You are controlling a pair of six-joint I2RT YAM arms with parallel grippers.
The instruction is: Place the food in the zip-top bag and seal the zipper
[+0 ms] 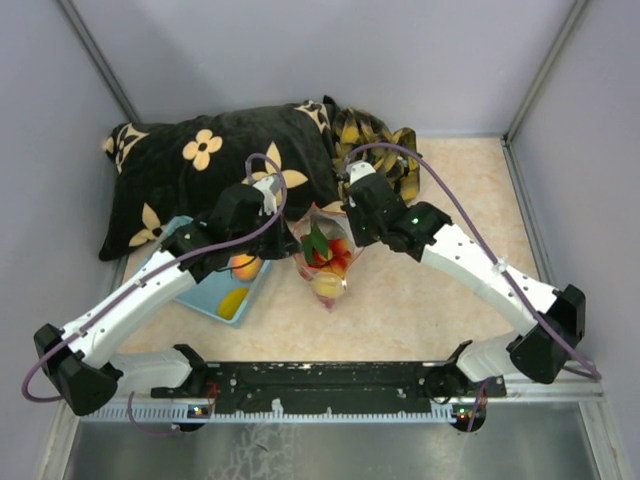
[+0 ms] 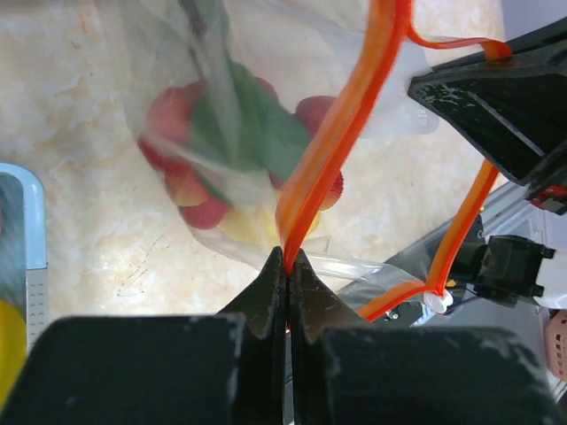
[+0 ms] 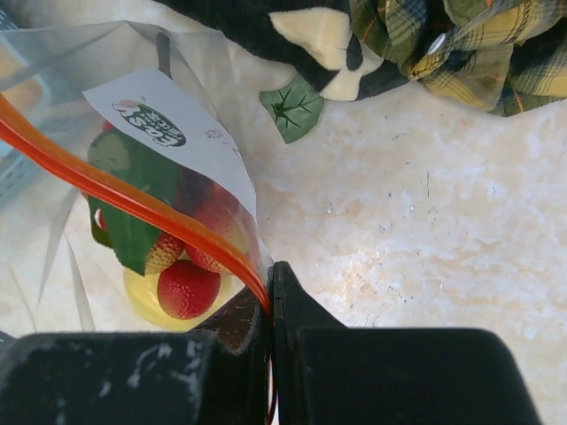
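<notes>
The clear zip-top bag [image 1: 326,262] hangs between my two grippers, its bottom near the table. Inside it lie red berries [image 3: 188,288], a green leaf [image 2: 257,133] and a yellow piece [image 1: 327,288]. My left gripper [image 2: 288,258] is shut on one end of the red-orange zipper [image 2: 341,124]. At the other end my right gripper [image 3: 270,271] is shut on the zipper [image 3: 133,204]. An orange-yellow round fruit [image 1: 246,266] and a yellow piece [image 1: 233,302] lie in the light-blue basket [image 1: 203,296]. A loose green leaf [image 3: 291,108] lies on the table by the pillow.
A black pillow [image 1: 200,170] with cream flowers fills the back left. A plaid cloth [image 1: 380,140] lies behind the bag. The basket's rim [image 2: 31,221] shows left of the bag. Grey walls close in the back and both sides.
</notes>
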